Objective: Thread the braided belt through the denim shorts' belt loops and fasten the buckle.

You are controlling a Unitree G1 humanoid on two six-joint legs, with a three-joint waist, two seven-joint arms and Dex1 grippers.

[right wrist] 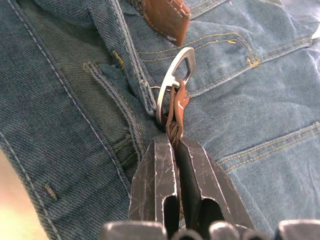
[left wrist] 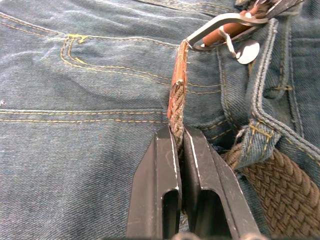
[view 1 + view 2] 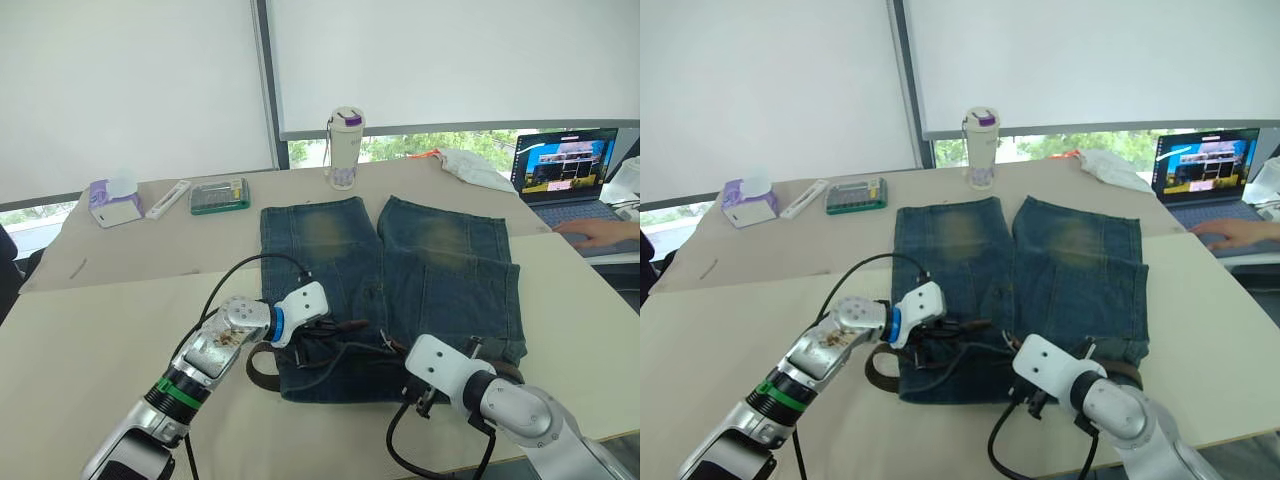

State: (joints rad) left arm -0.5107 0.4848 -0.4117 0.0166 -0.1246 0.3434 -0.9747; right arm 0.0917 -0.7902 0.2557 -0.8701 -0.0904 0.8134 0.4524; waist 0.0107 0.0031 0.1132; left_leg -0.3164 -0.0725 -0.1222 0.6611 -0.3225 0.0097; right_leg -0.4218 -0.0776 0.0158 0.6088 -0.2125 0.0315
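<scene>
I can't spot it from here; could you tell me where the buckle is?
The buckle lies on the denim shorts at the waistband's middle, between both grippers, beside the fly.

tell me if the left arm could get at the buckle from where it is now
Probably yes. The left pincer is shut on the braided belt tip, just short of the buckle, with only flat denim shorts between. But the right pincer grips the strap at the buckle, crowding that spot.
</scene>
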